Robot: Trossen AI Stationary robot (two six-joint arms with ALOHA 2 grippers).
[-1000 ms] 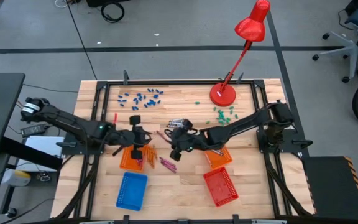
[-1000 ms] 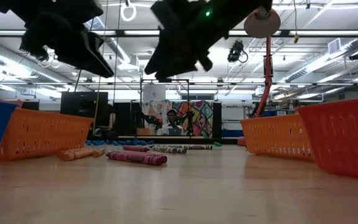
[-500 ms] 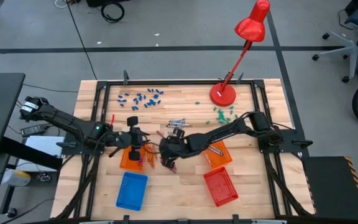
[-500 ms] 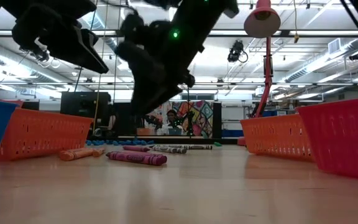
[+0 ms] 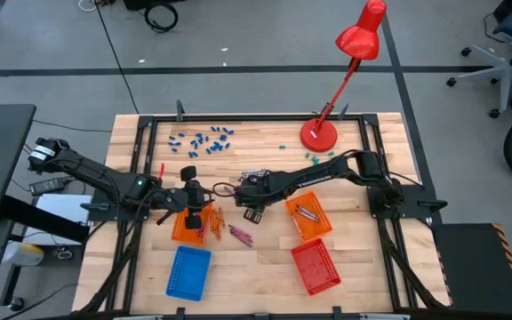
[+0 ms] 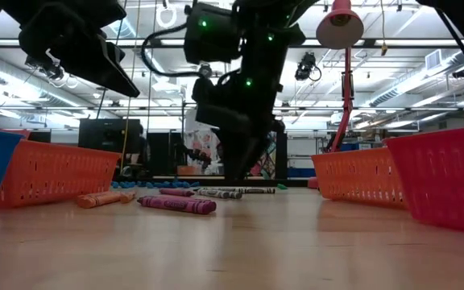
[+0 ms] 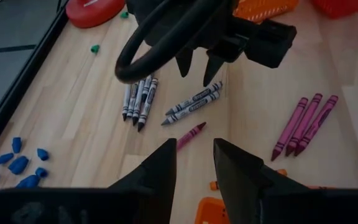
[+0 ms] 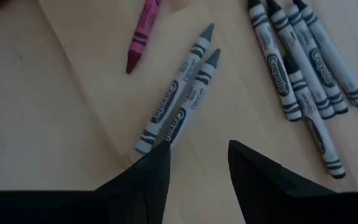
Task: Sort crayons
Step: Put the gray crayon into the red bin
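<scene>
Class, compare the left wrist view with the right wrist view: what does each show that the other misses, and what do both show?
Only the left wrist view shows three magenta crayons lying side by side, blue scraps, the red round lamp base and the right gripper, open above the table. Only the right wrist view shows the crayon labels closely. Both show the pair of grey crayons, the group of five grey crayons and a single magenta crayon on the wooden table.

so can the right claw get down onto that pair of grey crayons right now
Probably yes. The right claw hangs open just above the pair of grey crayons, which lie flat on bare table. A pink crayon and five more grey crayons lie apart, off to either side.
</scene>
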